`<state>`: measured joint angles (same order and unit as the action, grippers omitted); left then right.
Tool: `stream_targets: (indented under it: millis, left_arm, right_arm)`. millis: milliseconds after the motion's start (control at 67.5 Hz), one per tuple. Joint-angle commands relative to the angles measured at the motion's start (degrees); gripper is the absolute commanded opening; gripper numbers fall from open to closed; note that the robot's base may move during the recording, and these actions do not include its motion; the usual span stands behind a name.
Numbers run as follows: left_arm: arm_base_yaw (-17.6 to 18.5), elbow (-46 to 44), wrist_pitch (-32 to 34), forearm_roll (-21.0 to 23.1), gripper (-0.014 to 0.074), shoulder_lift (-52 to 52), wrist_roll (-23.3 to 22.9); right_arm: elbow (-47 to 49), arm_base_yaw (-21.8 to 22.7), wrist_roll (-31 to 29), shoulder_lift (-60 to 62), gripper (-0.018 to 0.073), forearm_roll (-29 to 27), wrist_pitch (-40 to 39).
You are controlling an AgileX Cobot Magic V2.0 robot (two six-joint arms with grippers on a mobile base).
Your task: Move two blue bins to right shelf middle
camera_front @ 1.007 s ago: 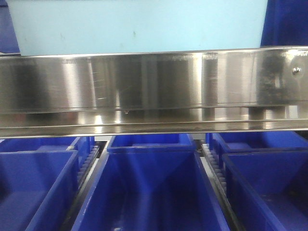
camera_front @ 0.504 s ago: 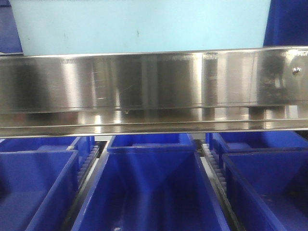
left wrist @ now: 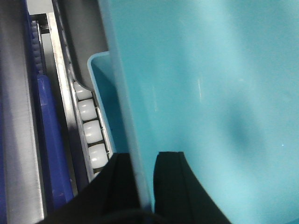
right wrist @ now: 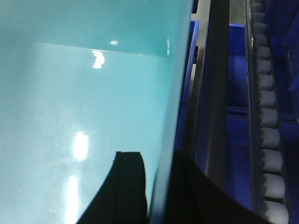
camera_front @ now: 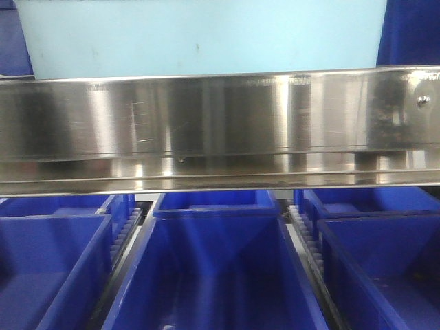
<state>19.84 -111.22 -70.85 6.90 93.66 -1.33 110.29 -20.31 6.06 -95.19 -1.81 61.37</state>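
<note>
2 claws are on 1 light blue bin [camera_front: 199, 38], one at each side wall.

Front view: the light blue bin fills the upper part of the frame, directly above a polished steel shelf rail [camera_front: 220, 124] that runs the full width. Its lower edge is hidden behind the rail, so whether it rests on the shelf or is lifted cannot be told. Dark blue shows at both upper corners beside it. Below the rail stand 3 lanes of dark blue bins: left [camera_front: 48, 268], middle [camera_front: 213, 275] and right [camera_front: 385, 268], each with a further bin behind it. Toothed strips separate the lanes.

Left wrist view: the left claw [left wrist: 145, 163] straddles the rim of the bin's wall, 1 black finger [left wrist: 120, 179] outside and 1 inside, both pressed against the plastic, so it is clamped on the wall. Just beside the gripped wall a second teal rim [left wrist: 100, 93] is visible; whether it is a separate bin cannot be told. A row of white rollers [left wrist: 88, 126] runs alongside, with a dark blue edge further out.

Right wrist view: the right claw [right wrist: 156, 161] likewise straddles the opposite wall, 1 finger [right wrist: 128, 186] inside and 1 outside, closed on it. Grey rollers [right wrist: 268, 121] and dark blue bins lie beyond.
</note>
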Motion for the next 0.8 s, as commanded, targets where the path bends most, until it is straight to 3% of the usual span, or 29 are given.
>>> stream_targets:
  millis: [0, 74, 207, 326, 415, 519, 785]
  left_arm:
    - [-0.1, -0.2, 0.9, -0.9, -0.0109, -0.5, 0.7]
    - [-0.1, -0.2, 0.9, -0.9, -0.0095, -0.5, 0.7]
    - [-0.1, -0.2, 0.9, -0.9, 0.0038, -0.5, 0.7]
    - [-0.1, -0.2, 0.9, -0.8, 0.0274, -0.5, 0.7]
    - [-0.1, -0.2, 0.9, -0.8, 0.046, -0.5, 0.7]
    - [-0.1, -0.2, 0.9, -0.6, 0.0618, -0.5, 0.7]
    - [-0.1, -0.2, 0.9, -1.2, 0.0599, -2.7, 0.7]
  right_arm:
    - [0.4, 0.1, -1.2, 0.5, -0.0153, 0.7, -1.2]
    - [0.4, 0.1, -1.2, 0.5, -0.0127, 0.7, -1.2]
    - [0.4, 0.1, -1.2, 0.5, 0.0103, 0.7, -0.9]
    - [0.4, 0.1, -1.2, 0.5, 0.0402, 0.7, -0.7]
    - [0.4, 0.1, -1.2, 0.5, 0.0575, 0.7, -0.5]
    - [0.4, 0.1, -1.2, 0.9, 0.0561, 0.7, 0.1]
    - [0.4, 0.1, -1.2, 4.3, 0.0519, 0.7, 4.3]
